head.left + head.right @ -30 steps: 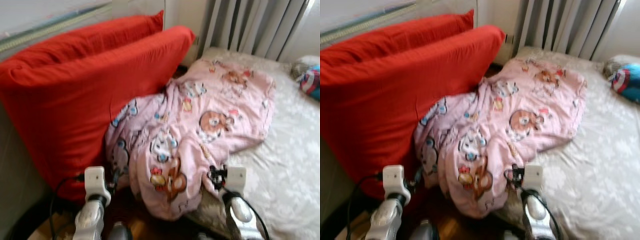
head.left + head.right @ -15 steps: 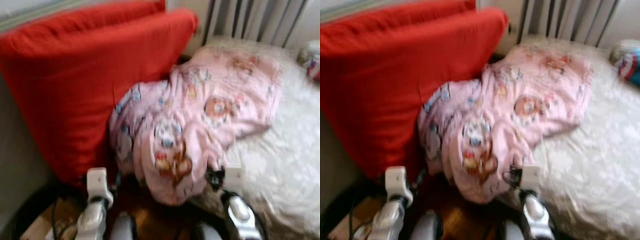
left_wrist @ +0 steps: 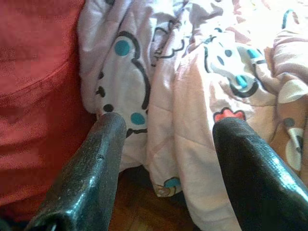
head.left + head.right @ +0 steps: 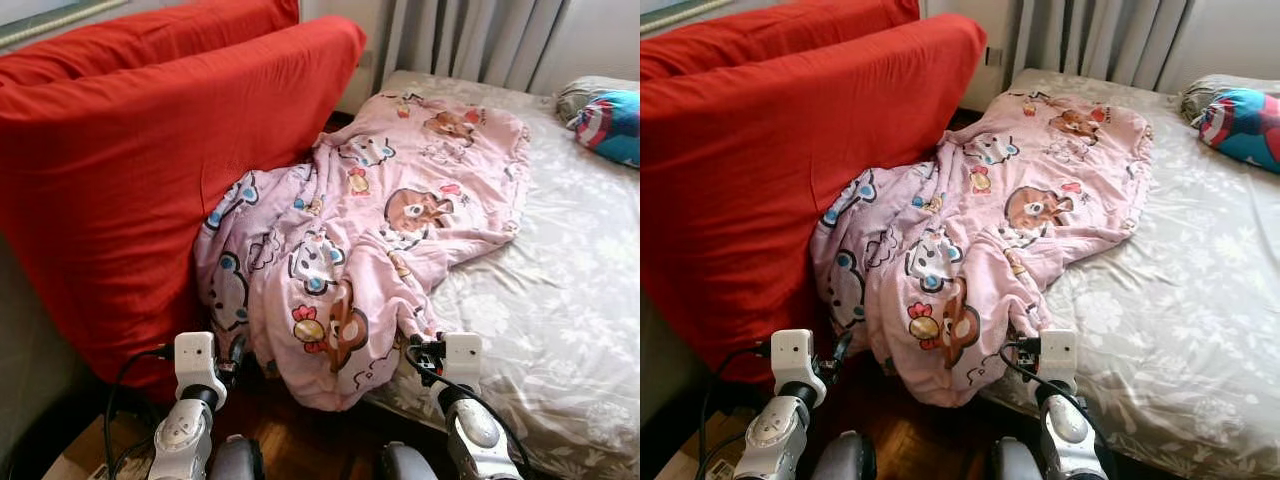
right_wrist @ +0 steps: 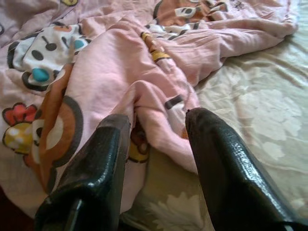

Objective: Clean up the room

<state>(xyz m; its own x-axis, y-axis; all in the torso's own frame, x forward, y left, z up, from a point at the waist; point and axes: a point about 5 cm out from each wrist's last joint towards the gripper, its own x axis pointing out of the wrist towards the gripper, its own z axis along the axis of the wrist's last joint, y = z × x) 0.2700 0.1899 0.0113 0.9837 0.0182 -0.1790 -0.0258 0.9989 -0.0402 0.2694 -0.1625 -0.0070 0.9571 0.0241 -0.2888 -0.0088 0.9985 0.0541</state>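
Note:
A pink cartoon-print blanket lies crumpled across the bed, its lower fold hanging over the near edge toward the floor. My left gripper is open, close to the hanging fold beside the red cushion. My right gripper is open too, its black fingers just short of a pink fold at the bed's edge. Both wrists, left wrist and right wrist, sit low in the eye views.
Two big red cushions lean against the wall on the left. A blue and red round-patterned pillow lies at the bed's far right. Grey curtains hang behind. Dark wood floor shows below the blanket.
The camera has shifted and the blur has cleared. Both wrists stay low in front of the blanket, about where they were.

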